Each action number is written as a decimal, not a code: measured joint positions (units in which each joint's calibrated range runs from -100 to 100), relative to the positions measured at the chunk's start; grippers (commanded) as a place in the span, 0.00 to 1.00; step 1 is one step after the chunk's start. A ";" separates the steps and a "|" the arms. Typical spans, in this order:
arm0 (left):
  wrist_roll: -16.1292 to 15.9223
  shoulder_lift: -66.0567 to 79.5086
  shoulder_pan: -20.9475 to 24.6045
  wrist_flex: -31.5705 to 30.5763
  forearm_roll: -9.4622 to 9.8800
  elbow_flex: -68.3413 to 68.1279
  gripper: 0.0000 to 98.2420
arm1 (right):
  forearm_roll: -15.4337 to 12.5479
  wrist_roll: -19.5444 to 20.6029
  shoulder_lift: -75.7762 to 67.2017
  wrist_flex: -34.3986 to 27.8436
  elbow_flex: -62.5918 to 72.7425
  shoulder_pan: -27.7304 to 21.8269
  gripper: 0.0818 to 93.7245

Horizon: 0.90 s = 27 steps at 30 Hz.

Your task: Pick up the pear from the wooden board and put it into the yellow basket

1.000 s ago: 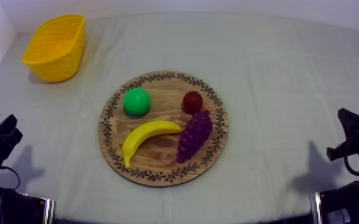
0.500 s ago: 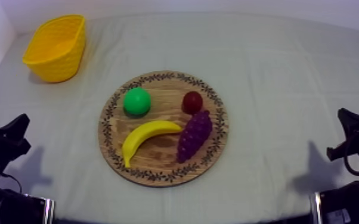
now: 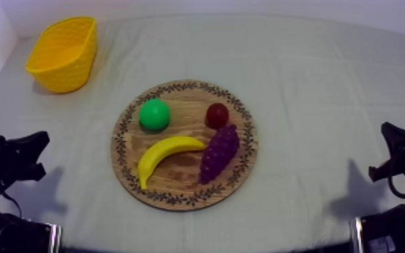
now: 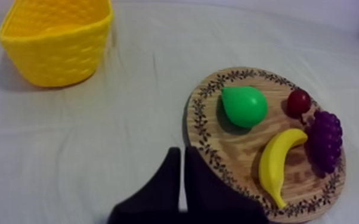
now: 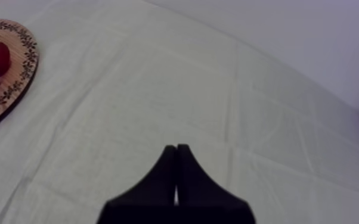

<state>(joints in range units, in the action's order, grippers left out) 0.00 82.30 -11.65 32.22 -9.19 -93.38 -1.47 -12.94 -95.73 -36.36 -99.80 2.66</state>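
The yellow basket (image 4: pixel 56 53) stands well ahead of my left gripper (image 4: pixel 179 154), off to its left. That gripper hangs over the cloth (image 4: pixel 86 149) just short of the wooden board (image 4: pixel 217 156), its fingers pressed together in a narrow wedge with nothing between them. The pear (image 4: pixel 244 106) is on the board, ahead and to the gripper's right, and seems to lie on its side, near the small red fruit (image 4: pixel 299 102). My right gripper (image 5: pixel 176 149), well apart from the board, is likewise closed on nothing.
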 measured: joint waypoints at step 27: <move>9.75 -50.18 -2.03 39.66 0.17 40.90 0.00 | 0.00 0.00 0.00 0.00 0.00 0.00 0.00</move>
<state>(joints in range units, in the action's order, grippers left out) 9.75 32.11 -13.68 71.88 -9.02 -52.47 -1.47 -12.94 -95.73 -36.36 -99.80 2.66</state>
